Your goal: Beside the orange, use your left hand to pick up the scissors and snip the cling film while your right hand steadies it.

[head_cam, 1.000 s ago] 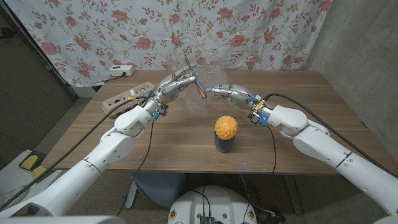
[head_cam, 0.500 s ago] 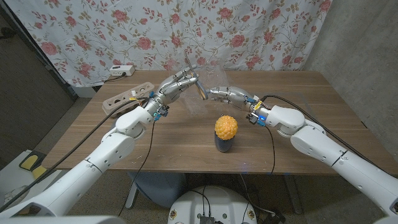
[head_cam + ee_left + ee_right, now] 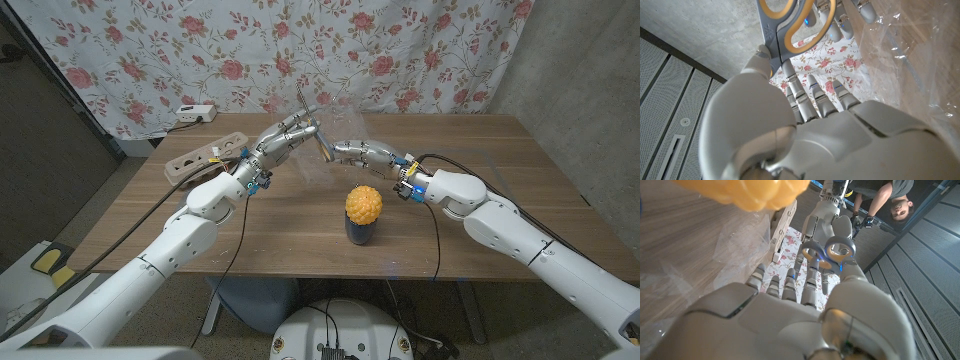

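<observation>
above the table's (image 3: 500, 180) far middle, upper centre of the head frame, both hands meet over the cling film (image 3: 322, 172), a clear crinkled sheet that rises off the wood between them. left hand (image 3: 285, 135) is raised, fingers closed around the scissors (image 3: 312, 128); blades tilt up and back toward the flowered curtain (image 3: 400, 50). in the left wrist view the scissors (image 3: 785, 27) show grey handles with orange-yellow lining in the loops, pinned between thumb and fingers (image 3: 810, 95), film (image 3: 900, 65) just beside. right hand (image 3: 365, 152) reaches in from the right, fingers stretched toward the scissors and the film's upper edge; whether they actually pinch the film i cannot tell. right wrist view shows the right hand's (image 3: 790, 315) fingers extended, the left hand (image 3: 827, 215) facing it with the scissors' loops (image 3: 832, 250) between.

orange (image 3: 363, 203) sits on a dark cup-like stand (image 3: 360, 233), centre frame, nearer the robot than the hands, apart from both. wooden block (image 3: 195, 160) with slots at the table's left edge; white power strip (image 3: 195, 113) behind it. a person (image 3: 890, 202) in the right wrist view's upper right. no readable writing or brand anywhere.
</observation>
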Tool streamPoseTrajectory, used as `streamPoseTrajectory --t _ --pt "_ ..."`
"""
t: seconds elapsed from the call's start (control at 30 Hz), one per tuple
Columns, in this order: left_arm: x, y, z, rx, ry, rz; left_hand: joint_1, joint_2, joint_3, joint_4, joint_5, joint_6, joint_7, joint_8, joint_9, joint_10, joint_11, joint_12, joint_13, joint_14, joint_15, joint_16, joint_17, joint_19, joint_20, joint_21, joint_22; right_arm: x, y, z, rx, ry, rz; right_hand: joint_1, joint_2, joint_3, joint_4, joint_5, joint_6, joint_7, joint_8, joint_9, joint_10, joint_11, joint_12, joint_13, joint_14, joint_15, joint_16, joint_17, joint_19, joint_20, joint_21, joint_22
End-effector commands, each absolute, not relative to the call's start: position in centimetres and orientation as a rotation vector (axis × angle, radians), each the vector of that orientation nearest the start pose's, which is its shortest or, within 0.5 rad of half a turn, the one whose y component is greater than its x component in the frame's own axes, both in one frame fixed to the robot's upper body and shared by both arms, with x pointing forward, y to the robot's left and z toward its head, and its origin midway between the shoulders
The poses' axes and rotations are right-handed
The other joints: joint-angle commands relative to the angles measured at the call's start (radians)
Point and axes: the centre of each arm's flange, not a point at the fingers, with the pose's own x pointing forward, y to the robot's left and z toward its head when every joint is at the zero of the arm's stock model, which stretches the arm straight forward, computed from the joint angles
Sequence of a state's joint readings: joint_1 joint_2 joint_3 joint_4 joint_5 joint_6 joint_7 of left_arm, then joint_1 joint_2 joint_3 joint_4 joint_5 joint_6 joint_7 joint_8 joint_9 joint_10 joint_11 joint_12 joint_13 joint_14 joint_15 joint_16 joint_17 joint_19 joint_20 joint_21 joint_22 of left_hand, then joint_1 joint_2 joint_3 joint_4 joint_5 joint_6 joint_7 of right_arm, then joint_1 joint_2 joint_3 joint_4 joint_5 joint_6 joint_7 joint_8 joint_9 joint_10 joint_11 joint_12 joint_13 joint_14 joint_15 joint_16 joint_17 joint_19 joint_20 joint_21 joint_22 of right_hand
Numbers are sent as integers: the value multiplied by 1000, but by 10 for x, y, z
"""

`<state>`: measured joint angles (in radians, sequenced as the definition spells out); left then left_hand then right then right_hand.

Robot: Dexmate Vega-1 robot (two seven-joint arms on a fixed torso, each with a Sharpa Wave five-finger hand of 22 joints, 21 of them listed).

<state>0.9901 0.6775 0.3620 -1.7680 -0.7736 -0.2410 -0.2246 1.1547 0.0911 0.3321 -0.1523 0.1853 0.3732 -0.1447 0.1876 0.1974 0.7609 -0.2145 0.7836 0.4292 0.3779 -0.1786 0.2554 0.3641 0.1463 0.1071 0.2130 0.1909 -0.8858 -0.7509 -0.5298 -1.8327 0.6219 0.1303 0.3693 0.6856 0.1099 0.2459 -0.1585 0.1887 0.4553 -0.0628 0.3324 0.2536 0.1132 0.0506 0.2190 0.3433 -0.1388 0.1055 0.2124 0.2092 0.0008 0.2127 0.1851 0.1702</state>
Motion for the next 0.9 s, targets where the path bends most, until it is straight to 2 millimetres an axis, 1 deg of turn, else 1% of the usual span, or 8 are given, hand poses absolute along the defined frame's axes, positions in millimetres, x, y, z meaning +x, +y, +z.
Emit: streamPoseTrajectory --t 0.03,0.07,0.13,0.2,0.3,0.63,0.87,0.9 --pt "547 215 17 19 -724 -645 58 69 9 2 3 5 -5 6 2 5 -10 3 4 -30 -22 4 5 -4 1 5 2 534 -141 -5 -311 -602 926 22 4 14 -2 7 7 -12 7 9 4 -12 6 2 3 -10 9 1 0 -1 3 2" --pt "547 215 17 20 -724 -647 58 69 9 2 3 5 -4 6 2 5 -10 3 4 -30 -22 4 5 -4 1 5 2 534 -141 -5 -309 -601 929 24 5 16 -2 7 10 -12 8 10 4 -14 7 2 3 -9 9 1 0 -1 4 2" --pt "546 214 16 19 -725 -646 58 69 9 2 3 3 -3 5 2 5 -10 3 4 -30 -23 4 5 -4 2 5 2 535 -141 -5 -298 -595 941 30 7 18 -4 6 15 -22 11 12 6 -19 7 2 5 -11 10 0 2 -2 4 2" --pt "546 214 16 16 -724 -645 58 69 9 2 3 4 -4 5 2 5 -10 3 5 -30 -22 4 5 -4 1 5 2 535 -140 -5 -304 -600 941 32 7 19 -4 6 15 -18 11 14 6 -18 7 2 5 -11 10 0 3 -2 4 1" --pt "547 213 15 15 -722 -648 58 69 9 2 3 4 -4 6 2 6 -10 3 5 -30 -23 4 5 -4 1 6 2 538 -140 -7 -258 -576 978 35 6 20 -5 5 15 -20 12 16 4 -20 7 1 6 -12 10 0 5 -2 5 1" --pt "548 210 13 10 -722 -651 57 70 10 2 3 6 -5 7 2 3 -10 1 4 -30 -23 5 6 -4 3 6 2 541 -136 -11 -258 -557 997 44 0 22 -8 2 3 -21 8 22 -1 -18 5 1 4 -15 10 -1 10 -2 6 1" --pt "549 209 12 9 -722 -653 57 70 10 3 2 6 -5 7 2 3 -9 1 4 -31 -22 5 6 -4 4 6 2 544 -134 -14 -254 -533 1023 60 -10 24 -11 -2 -22 -13 1 30 -14 -13 1 0 -2 -12 8 -2 15 -2 6 0" --pt "549 208 12 8 -722 -655 57 70 10 2 2 7 -9 7 2 3 -10 1 4 -32 -22 5 6 -4 3 6 2 545 -134 -14 -254 -531 1030 60 -11 24 -12 -2 -23 -12 0 30 -15 -13 0 0 -2 -11 7 -2 16 -2 6 0"
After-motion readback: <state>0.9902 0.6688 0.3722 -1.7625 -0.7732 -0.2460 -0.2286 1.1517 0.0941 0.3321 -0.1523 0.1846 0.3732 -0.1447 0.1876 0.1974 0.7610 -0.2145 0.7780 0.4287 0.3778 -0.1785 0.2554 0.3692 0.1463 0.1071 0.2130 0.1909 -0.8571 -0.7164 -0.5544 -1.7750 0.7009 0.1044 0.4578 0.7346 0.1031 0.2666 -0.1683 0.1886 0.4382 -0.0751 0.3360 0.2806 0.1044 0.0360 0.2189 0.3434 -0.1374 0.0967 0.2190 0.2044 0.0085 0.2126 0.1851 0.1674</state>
